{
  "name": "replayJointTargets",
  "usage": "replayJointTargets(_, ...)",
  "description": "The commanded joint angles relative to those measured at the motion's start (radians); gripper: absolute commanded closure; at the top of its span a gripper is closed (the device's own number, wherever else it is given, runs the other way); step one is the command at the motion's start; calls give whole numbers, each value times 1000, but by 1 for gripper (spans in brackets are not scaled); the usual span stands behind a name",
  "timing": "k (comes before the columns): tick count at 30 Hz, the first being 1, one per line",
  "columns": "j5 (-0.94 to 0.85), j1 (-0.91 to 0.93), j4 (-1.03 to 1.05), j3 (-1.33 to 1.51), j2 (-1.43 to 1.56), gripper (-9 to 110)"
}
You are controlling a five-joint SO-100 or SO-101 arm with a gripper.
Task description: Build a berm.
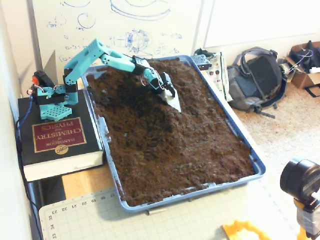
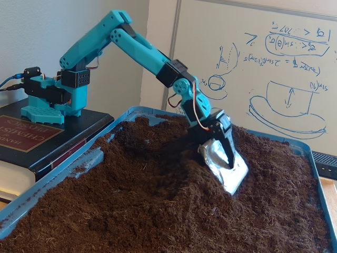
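Berm (image 2: 158, 158) is a low, lumpy ridge of dark brown crumbly soil, running from the hand toward the arm's base side and forward along the middle of the tray; higher than the flatter soil around it, with a shallow dip on its base side in a fixed view (image 1: 165, 117). Hand (image 2: 227, 164) sits at the far end of the ridge, black fingers pinching a silvery foil-wrapped scoop blade (image 2: 227, 169), blade tilted down with its lower edge touching or slightly in the soil. In a fixed view the hand (image 1: 171, 95) and blade (image 1: 173, 101) are in the far half of the blue tray (image 1: 256, 162), roughly centred across its width. Soil covers most of the tray, with bare blue plastic showing along the arm's base side and at the far corner near the base; the surface is rough everywhere. Open room: large stretch of flatter soil in front of the hand toward the near tray edge, and a narrower strip between the hand and the tray wall on the whiteboard side (image 2: 316, 174). Behind the hand, soil runs up to the far rim. Teal arm (image 2: 142, 52) is folded high, elbow up, base clamped on a thick chemistry handbook (image 1: 57, 140) just outside the tray's wall. Backpack (image 1: 257, 80) lies on the floor beyond the opposite tray wall, well apart from the hand. Whiteboard (image 2: 284, 68) stands behind the tray.
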Motion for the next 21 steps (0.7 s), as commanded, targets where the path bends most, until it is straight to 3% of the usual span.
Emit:
replayJointTargets(1, -51, -34, 0, 103, 110, 101)
replayJointTargets(13, -52, -34, 0, 295, 339, 101)
replayJointTargets(21, 67, -34, -3, 186, 437, 101)
